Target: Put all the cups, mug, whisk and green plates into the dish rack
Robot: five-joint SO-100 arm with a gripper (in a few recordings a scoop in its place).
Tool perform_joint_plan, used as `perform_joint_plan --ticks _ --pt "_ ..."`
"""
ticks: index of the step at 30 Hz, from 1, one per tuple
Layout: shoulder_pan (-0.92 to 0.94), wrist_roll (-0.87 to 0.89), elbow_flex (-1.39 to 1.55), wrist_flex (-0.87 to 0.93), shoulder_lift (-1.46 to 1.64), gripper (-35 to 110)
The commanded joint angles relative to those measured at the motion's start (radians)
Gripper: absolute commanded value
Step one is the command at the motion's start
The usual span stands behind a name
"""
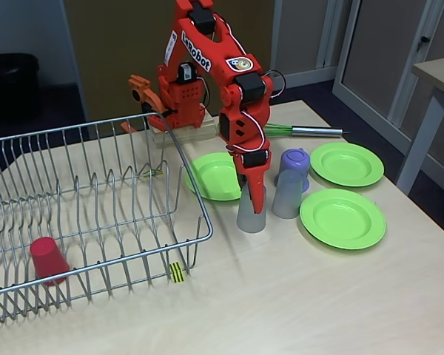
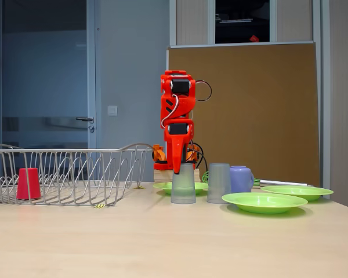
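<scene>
The gripper [image 1: 251, 194] was seen lowered straight down onto the nearer grey-blue cup [image 1: 251, 216], its fingers reaching into or around the cup's top; whether they were clenched on the wall or only placed there could not be told from either fixed view. This cup, standing upside down on the table [image 1: 296, 296], is taken as the landmark. Just beside it, to the right in a fixed view, the second grey-blue cup [image 1: 287, 195] was found, with the purple mug [image 1: 295, 163] touching or nearly touching that one from behind. One green plate [image 1: 213, 176] lay just behind the landmark cup, a second green plate [image 1: 342, 218] near it to the right, and a third green plate [image 1: 346, 163] farther right and back. The whisk [image 1: 303, 131] was laid well behind the cup, near the arm's base. The dish rack [image 1: 96, 214] stood to the cup's left, with the red cup [image 1: 49, 260] already inside it near the front and a yellow-black striped tag [image 1: 177, 272] on its front edge. The step in hand was judged to be the grasping of the grey-blue cup; a firm closure, a lift clear of the rack's rim and a swing leftward would be called for next. On the arm, a label reading roughly "Lerobot" [image 1: 196, 52] was made out.
</scene>
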Motion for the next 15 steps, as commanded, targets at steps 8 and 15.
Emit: perform_joint_plan --ticks 8,15 --pt "-0.044 0.06 -0.051 0.034 0.017 34" --pt "-0.06 0.078 -0.051 0.026 0.008 33"
